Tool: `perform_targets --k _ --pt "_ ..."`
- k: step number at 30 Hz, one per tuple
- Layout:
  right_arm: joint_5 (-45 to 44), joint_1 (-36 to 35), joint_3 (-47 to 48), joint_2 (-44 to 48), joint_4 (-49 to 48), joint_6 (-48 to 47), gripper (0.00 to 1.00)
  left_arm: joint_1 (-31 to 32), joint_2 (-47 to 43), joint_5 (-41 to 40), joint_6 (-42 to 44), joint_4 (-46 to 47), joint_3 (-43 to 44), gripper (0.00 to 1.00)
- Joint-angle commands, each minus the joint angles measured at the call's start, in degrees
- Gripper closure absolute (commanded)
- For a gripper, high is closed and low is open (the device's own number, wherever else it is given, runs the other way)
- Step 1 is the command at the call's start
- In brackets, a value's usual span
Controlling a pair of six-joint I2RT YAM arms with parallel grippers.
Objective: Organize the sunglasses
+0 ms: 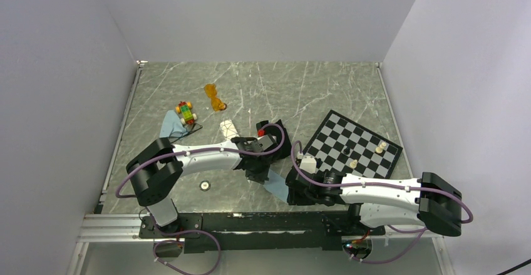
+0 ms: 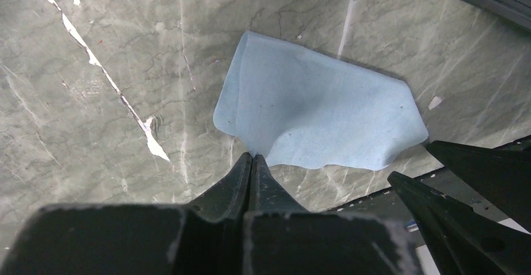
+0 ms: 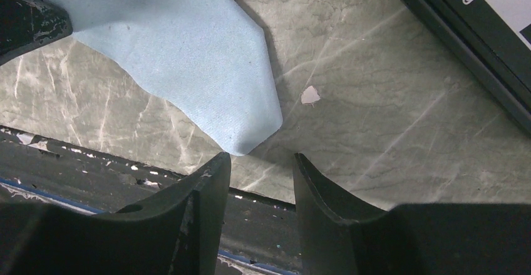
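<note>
**Containers.** A white case with black line pattern (image 1: 228, 126) lies on the grey-green marble worktop (image 1: 313, 93), just beyond the left arm. Its contents cannot be told. A black oblong case (image 1: 280, 129) lies beside it, partly hidden by that arm, and its contents cannot be told either. Both pairs of sunglasses lie on the bare worktop, outside the cases.

**Count.**
- Two pairs of sunglasses.
- Two cases.
- Two cloths.
- One black-and-white chessboard (image 1: 366, 162), on which three pale pieces and one dark piece can be made out.
- One multicoloured toy car (image 1: 185, 111).

**Task items.**
- The orange translucent plastic sunglasses (image 1: 215, 98) lie left of centre toward the far side, well apart from both tools.
- The thin black wire-framed sunglasses (image 1: 193, 126) are faint in the top view. They sit just beside the toy car and a pale blue cloth (image 1: 169, 123), near the white case, and are also well apart from both tools.

**Tools.** Both tools are at a second pale blue cloth (image 2: 313, 112) near the front edge, between the arms.
- The left tool (image 2: 250, 159) has its fingers pressed together, with the tips at the cloth's edge where the fabric puckers. Whether fabric is caught between them cannot be told.
- The right tool (image 3: 260, 159) is spread. A corner of that cloth lies just ahead of the gap, close to one finger, and contact cannot be told.
</note>
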State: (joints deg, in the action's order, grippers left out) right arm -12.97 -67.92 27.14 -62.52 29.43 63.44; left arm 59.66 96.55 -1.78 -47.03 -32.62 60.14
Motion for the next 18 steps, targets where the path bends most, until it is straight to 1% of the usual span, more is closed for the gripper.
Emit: perform_targets --k 1,5,9,13,18 --pt "-0.39 -0.06 1.48 1.51 1.15 -0.28 0.54 0.37 -2.03 -0.95 0.04 -0.29 1.39 1.00" --pt "-0.10 -0.11 2.48 2.50 2.13 -0.09 0.54 0.37 -2.32 0.21 -0.47 1.61 0.31 1.00" --pt "1.54 -0.11 2.99 1.75 0.75 -0.63 0.54 0.37 -4.67 1.25 -1.25 3.85 -2.09 1.00" --pt "1.85 -0.15 3.23 0.77 0.15 -0.84 0.54 0.35 -8.49 2.69 -1.49 3.54 -4.57 1.00" --pt "4.08 -0.12 2.81 1.84 -1.50 -1.62 0.54 0.29 -13.21 3.65 -1.44 0.52 -8.76 1.00"
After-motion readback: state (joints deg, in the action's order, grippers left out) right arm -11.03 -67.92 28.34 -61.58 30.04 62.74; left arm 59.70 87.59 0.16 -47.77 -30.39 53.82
